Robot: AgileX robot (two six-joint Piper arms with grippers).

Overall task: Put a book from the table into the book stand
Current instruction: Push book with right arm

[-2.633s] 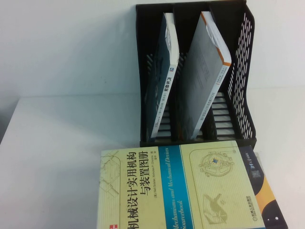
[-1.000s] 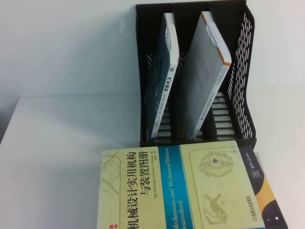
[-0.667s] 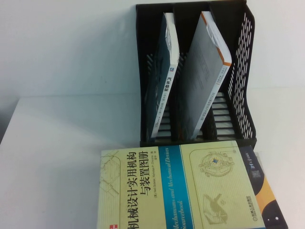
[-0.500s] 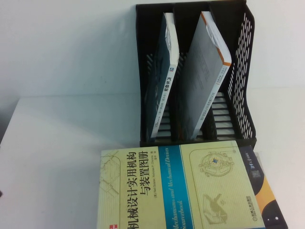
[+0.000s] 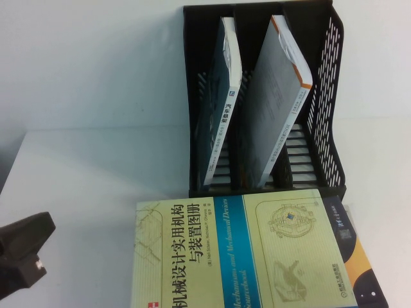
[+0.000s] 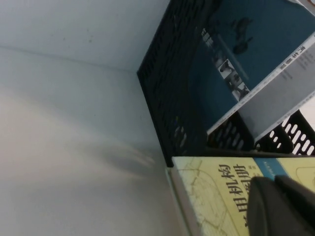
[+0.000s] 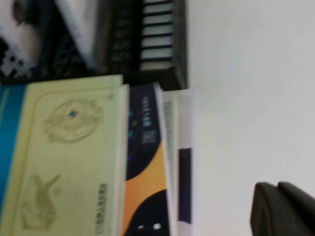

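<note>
The pale yellow book (image 5: 237, 250) with a blue band lies flat on the white table (image 5: 77, 173), just in front of the black book stand (image 5: 324, 96). It also shows in the left wrist view (image 6: 211, 191) and in the right wrist view (image 7: 64, 157). My left gripper (image 5: 38, 234) hovers at the table's near left, to the left of the book. Seen from its own wrist, the left gripper (image 6: 273, 180) is shut and empty, over bare table. My right gripper (image 7: 276, 186) is shut and empty above bare table to the right of the books. It is out of the high view.
A teal-covered book (image 5: 221, 96) leans in the stand's left slot and a grey orange-edged book (image 5: 279, 96) leans in the middle slot. The right slot (image 5: 302, 154) shows bare slats. A black and orange book (image 5: 359, 269) lies under the yellow book.
My left gripper has come into the high view at the lower left. The books and the stand have not moved.
</note>
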